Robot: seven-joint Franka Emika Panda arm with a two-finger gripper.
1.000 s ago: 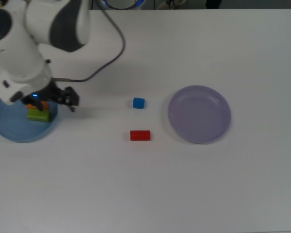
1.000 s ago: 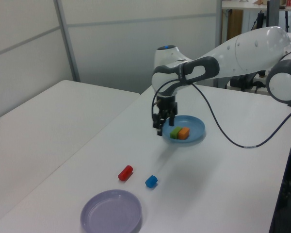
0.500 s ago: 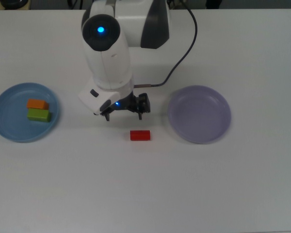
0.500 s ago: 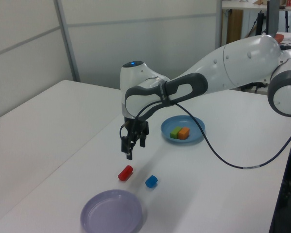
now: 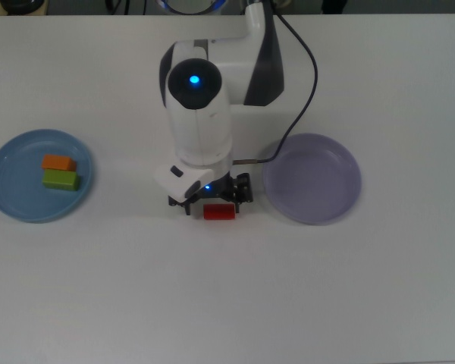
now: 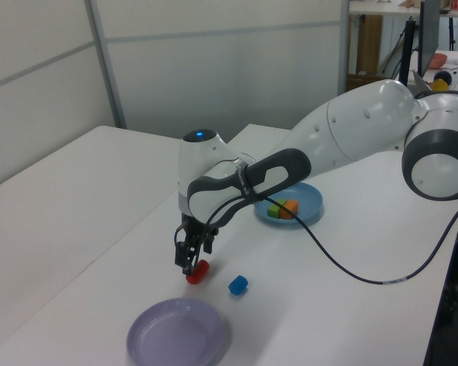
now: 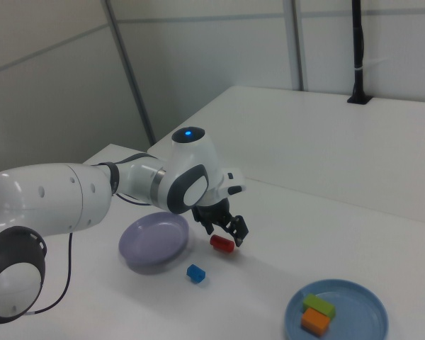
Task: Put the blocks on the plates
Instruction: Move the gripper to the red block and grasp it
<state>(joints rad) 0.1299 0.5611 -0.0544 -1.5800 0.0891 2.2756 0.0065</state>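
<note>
My gripper [image 5: 216,202] hangs open just over the red block [image 5: 219,213], which lies on the table between the two plates. The left view shows the gripper [image 6: 189,263] with its fingers right at the red block [image 6: 198,271]. The blue cube [image 6: 238,285] lies beside the red block; in the top view the arm hides it. The light blue plate [image 5: 15,189] at the top view's left holds the orange block [image 5: 58,162] and the green block [image 5: 61,180], side by side. The lavender plate [image 5: 312,177] at the top view's right has nothing on it.
The white arm [image 5: 201,114] reaches in from the top view's upper edge, with a black cable [image 5: 307,91] looping towards the lavender plate. A grey wall panel [image 6: 214,69] stands behind the table.
The arm swung from the light blue plate across the table to the red block and came down over it. The orange and green blocks stayed on the light blue plate.
</note>
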